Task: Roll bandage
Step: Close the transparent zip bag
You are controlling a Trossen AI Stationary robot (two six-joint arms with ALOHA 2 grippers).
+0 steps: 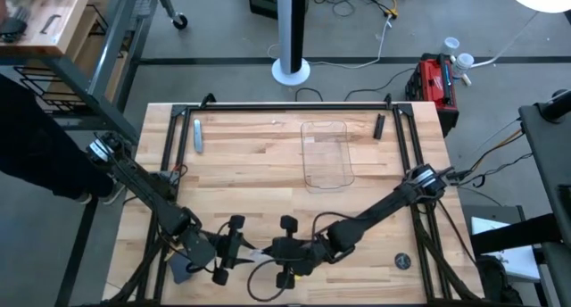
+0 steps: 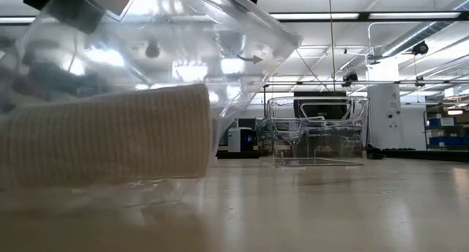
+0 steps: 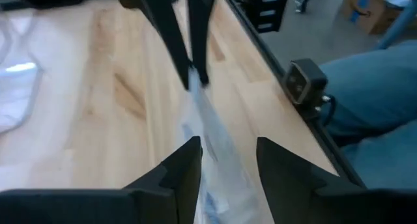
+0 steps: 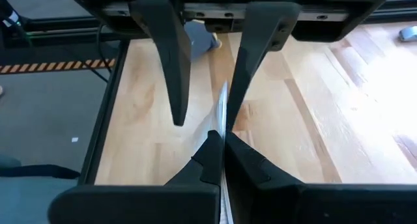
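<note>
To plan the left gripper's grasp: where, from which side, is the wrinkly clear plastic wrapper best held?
Probably the thin flat edge of the wrapper, from the side opposite the right gripper pinching it; the open fingers of the left gripper straddle it.

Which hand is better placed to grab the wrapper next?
Left. The left hand is open astride the wrinkly clear plastic wrapper; the right hand is shut on its edge.
</note>
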